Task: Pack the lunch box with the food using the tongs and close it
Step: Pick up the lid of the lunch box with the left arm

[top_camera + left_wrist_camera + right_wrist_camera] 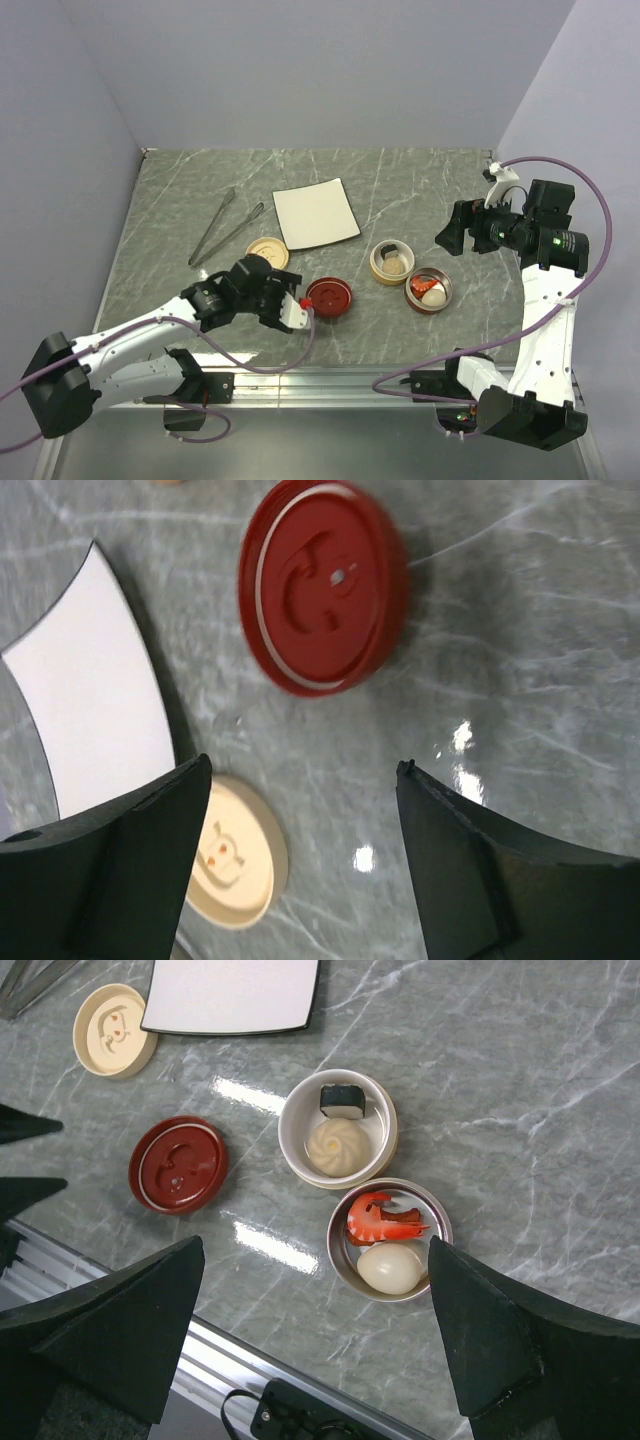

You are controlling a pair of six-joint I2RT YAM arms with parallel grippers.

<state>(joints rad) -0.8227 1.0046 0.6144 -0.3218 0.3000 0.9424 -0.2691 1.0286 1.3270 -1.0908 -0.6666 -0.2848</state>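
Showed silver tongs (225, 228) lying flat and untouched on the marble table (420, 190), at 9 o'clock of the white square plate (316, 212). Ran their long axis from 7 to 1 o'clock, joined end nearest the arms, tips spread toward the far wall. Had the food already packed: beige ball (336, 1146) and sushi roll (342, 1101) in the beige bowl (284, 1125), shrimp (380, 1218) and egg (390, 1267) in the red bowl (332, 1245) at its 4 o'clock. Had the red lid (322, 585) and beige lid (235, 855) off, flat on the table, probably awaiting closing. Held the left gripper (300, 770) low, jaws apart and empty, facing the red lid, likely to grasp it. Held the right gripper (315, 1243) high over the bowls, jaws wide and empty.
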